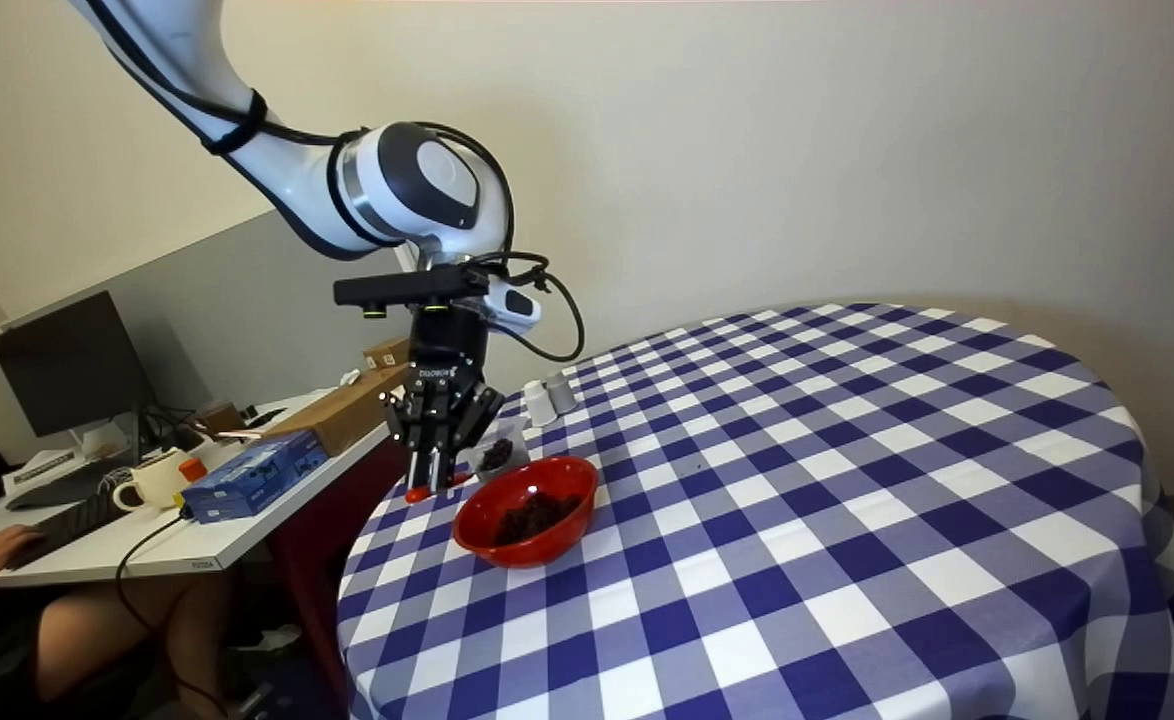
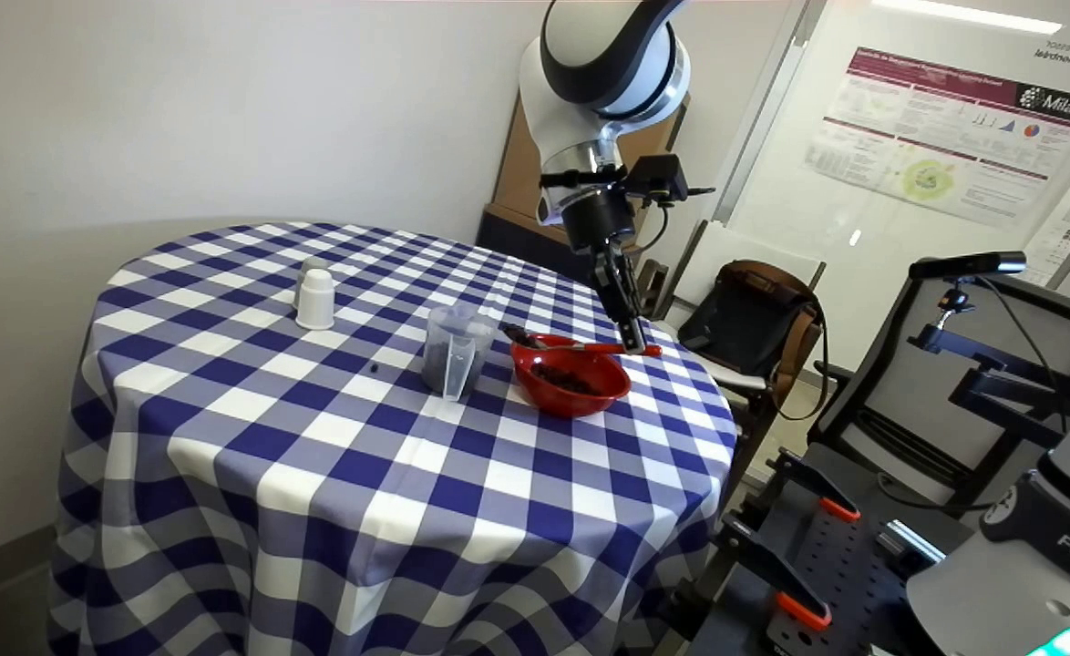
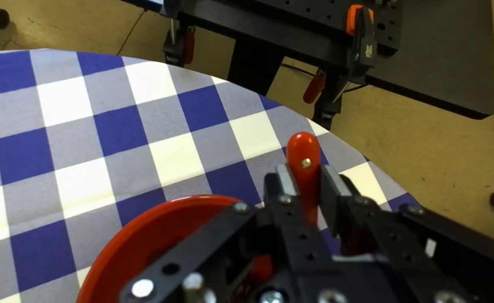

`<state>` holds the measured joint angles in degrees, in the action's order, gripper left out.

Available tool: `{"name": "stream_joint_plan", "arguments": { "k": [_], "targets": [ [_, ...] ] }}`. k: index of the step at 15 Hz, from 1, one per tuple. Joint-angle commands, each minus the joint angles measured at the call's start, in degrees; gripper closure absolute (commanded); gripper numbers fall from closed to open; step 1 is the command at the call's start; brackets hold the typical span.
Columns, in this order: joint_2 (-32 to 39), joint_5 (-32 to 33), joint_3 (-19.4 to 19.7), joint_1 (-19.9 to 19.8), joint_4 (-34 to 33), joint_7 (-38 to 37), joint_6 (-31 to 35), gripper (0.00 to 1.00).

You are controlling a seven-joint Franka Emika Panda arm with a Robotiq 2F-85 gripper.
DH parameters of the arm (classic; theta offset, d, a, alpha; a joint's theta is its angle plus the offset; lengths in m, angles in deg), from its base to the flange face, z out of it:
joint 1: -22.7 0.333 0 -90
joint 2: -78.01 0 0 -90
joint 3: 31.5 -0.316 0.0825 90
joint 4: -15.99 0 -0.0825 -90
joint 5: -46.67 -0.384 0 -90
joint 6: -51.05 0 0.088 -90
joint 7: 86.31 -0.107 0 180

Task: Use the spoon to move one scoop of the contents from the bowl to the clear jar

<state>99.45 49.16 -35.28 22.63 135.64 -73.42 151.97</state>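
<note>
My gripper (image 1: 430, 476) is shut on the red-orange handle of the spoon (image 2: 603, 348); the handle end also shows between the fingertips in the wrist view (image 3: 303, 151). The spoon lies roughly level above the bowl. Its scoop end carries a dark heap of contents (image 2: 519, 336) past the bowl's jar-side rim. The red bowl (image 1: 532, 553) stands upright on the table and holds more dark contents (image 1: 539, 517); it also shows in an exterior view (image 2: 564, 402). The clear jar (image 2: 448, 357) stands beside the bowl, a little apart from the scoop end. Its lower part looks dark.
Two pale shakers (image 2: 316, 299) stand behind the jar on the checkered tablecloth (image 1: 807, 540). A small dark bit (image 2: 374, 368) lies on the cloth. A desk with a blue box (image 1: 255, 476) adjoins the table; a person's hand (image 1: 7, 548) is there.
</note>
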Motion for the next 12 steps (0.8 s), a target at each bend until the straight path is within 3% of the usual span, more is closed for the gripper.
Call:
{"name": "stream_joint_plan", "arguments": {
  "k": [1, 12],
  "targets": [
    [-0.28, -0.47, -0.32, 0.88, -1.78, -0.55, -2.17, 0.9],
    [1.37, 0.9, -0.97, 3.31, -8.83, -1.78, -4.77, 0.9]
  ]
}}
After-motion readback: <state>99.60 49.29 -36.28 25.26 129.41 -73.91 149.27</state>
